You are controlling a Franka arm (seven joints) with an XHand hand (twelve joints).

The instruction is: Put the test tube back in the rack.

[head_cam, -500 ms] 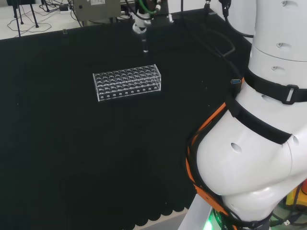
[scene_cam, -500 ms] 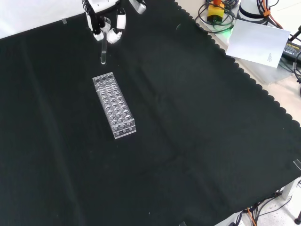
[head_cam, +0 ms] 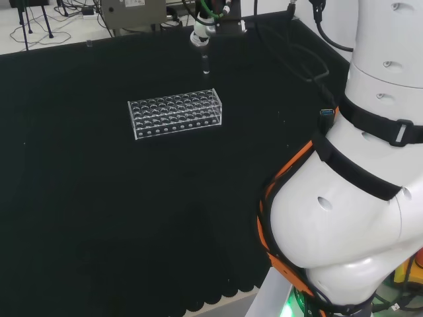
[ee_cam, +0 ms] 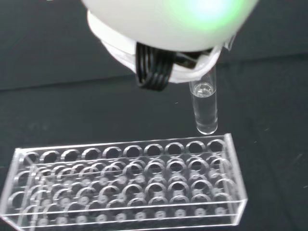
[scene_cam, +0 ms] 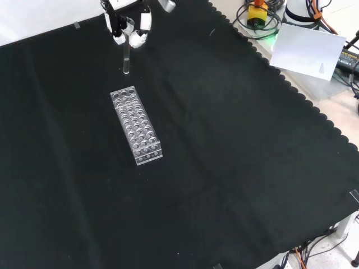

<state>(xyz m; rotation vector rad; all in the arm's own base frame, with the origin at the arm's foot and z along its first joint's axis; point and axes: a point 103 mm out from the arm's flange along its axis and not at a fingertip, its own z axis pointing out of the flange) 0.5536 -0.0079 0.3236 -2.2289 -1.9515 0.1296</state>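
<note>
1. Head view: the hand (head_cam: pixel 201 31) sits a little further right and higher than half a second ago, so the test tube (head_cam: pixel 205 64) pinched in its fingertips hangs closer to the far right end of the rack (head_cam: pixel 176 113) but still left of that corner. I judge this to be the lining-up step: the tube is carried upright, its lower end clear of the rack's top. The rack is a clear plastic block with rows of round holes, glinting against the matte black cloth (head_cam: pixel 99 211).

2. Front view: the hand (scene_cam: pixel 128 28) has lifted slightly toward the top edge, and the test tube (scene_cam: pixel 126 59) beneath its fingers has risen with it; its rounded bottom is apart from the upper end of the rack (scene_cam: pixel 136 124). The fingers are curled round the tube's upper part, grasping it. The tube is thin, straight clear glass, a pale streak on the cloth (scene_cam: pixel 235 168), whose edge is scalloped.

3. Wrist view: just below the blurred white hand (ee_cam: pixel 163 29) and its black cables, the test tube (ee_cam: pixel 204 107) hangs upright, open rim near the fingers, closed round end close above a corner hole of the rack (ee_cam: pixel 125 180). It holds clear liquid. The rack's holes are stacked in clear tiers, none visibly filled. Lowering straight down should seat it, if the tip truly centres over a hole; from here I cannot be sure.
</note>
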